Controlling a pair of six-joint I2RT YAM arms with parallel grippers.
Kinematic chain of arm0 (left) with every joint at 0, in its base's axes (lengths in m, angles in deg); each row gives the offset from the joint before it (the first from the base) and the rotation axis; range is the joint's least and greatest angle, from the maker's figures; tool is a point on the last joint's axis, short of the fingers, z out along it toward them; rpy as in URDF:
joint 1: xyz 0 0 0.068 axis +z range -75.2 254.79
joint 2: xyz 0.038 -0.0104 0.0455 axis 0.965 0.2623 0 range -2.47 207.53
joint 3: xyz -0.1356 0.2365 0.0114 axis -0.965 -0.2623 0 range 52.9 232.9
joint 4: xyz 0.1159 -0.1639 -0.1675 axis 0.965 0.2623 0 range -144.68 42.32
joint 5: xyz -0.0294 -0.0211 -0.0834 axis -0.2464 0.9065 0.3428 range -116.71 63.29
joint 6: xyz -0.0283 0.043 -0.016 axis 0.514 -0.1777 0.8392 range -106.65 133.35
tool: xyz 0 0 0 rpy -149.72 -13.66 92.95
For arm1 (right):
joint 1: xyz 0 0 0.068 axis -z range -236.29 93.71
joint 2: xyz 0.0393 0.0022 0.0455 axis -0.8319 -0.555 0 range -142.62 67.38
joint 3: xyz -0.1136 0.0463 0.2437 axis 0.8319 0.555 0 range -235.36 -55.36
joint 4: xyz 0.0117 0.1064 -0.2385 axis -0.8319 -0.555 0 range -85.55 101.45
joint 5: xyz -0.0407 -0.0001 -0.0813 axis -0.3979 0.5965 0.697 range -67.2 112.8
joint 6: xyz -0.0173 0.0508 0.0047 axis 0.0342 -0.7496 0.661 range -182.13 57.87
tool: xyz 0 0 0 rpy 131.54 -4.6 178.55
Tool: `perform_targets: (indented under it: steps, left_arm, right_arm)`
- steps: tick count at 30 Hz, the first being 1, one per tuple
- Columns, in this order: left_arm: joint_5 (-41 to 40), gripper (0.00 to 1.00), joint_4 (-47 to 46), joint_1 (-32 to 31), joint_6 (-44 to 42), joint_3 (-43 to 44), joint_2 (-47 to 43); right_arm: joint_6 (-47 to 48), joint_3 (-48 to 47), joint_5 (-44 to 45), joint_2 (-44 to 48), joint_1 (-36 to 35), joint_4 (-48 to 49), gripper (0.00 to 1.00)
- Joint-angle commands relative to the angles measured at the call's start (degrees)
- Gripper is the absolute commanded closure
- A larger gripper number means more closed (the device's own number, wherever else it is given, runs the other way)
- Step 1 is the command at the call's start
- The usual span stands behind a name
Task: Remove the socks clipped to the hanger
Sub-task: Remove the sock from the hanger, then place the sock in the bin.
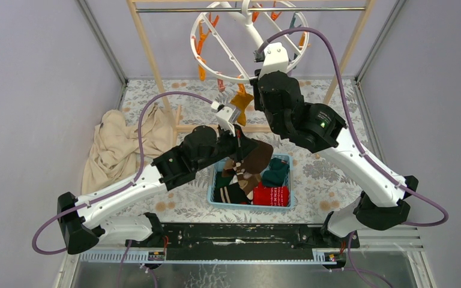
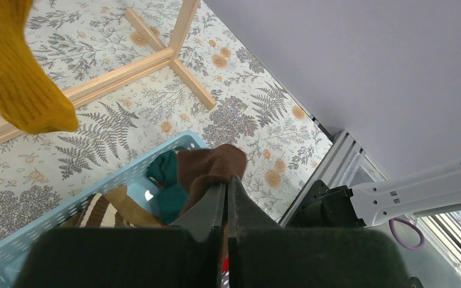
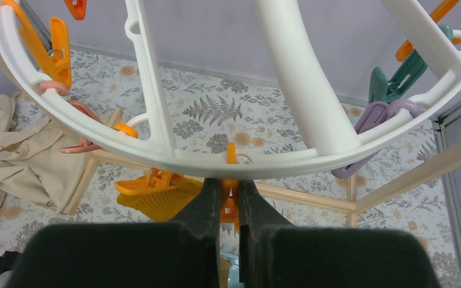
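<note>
The white ring hanger point(image 1: 240, 42) hangs from the rack bar with orange and teal clips. One mustard sock point(image 1: 241, 102) still hangs clipped under its near rim; it also shows in the right wrist view point(image 3: 156, 195) and the left wrist view point(image 2: 18, 78). My right gripper point(image 1: 256, 74) is at that rim point(image 3: 216, 162), its fingers shut on an orange clip point(image 3: 229, 204) beside the mustard sock. My left gripper point(image 1: 242, 143) is shut on a brown sock point(image 2: 210, 165) and holds it above the light blue basket point(image 2: 66, 210).
The basket point(image 1: 213, 191) holds a red patterned sock point(image 1: 271, 195), a teal sock point(image 1: 275, 173) and striped ones. A beige cloth point(image 1: 117, 144) lies at the left. The wooden rack frame point(image 1: 150, 48) stands around the hanger, with its base bars on the floral mat.
</note>
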State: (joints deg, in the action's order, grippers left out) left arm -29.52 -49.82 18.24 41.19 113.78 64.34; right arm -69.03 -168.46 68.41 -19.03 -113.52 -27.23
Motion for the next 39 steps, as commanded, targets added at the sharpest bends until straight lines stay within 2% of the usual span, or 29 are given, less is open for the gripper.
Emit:
perform_targets:
  steps: [1,3,4,6,14,28,39]
  left_arm:
    - [0.88,1.0,-0.93,0.28,-0.42,-0.01,-1.15]
    - [0.96,1.0,-0.76,0.28,-0.28,0.08,-1.19]
    - [0.96,1.0,-0.69,0.26,-0.2,0.13,-1.23]
    - [1.05,1.0,-0.52,0.3,-0.07,0.13,-1.38]
    - [1.09,1.0,0.01,0.27,0.44,0.49,-1.26]
    - [3.2,1.0,0.48,0.26,2.84,-0.61,-1.25]
    - [6.86,1.0,-2.58,0.3,5.9,-3.4,0.34]
  right_arm:
    - [-0.39,0.88,1.52,2.75,-0.4,3.35,0.9]
    - [-0.64,1.77,1.18,3.46,-0.42,3.81,0.76]
    - [-0.78,2.32,1.02,3.85,-0.42,4.02,0.63]
    - [-1.03,3.53,1.04,4.66,-0.38,4.34,0.49]
    - [-2.67,6.74,1.48,7.61,-0.34,3.58,0.21]
    - [-10.86,22.54,2.39,19.76,0.09,0.22,0.01]
    - [-16.42,34.97,0.61,27.99,1.75,-1.71,0.0]
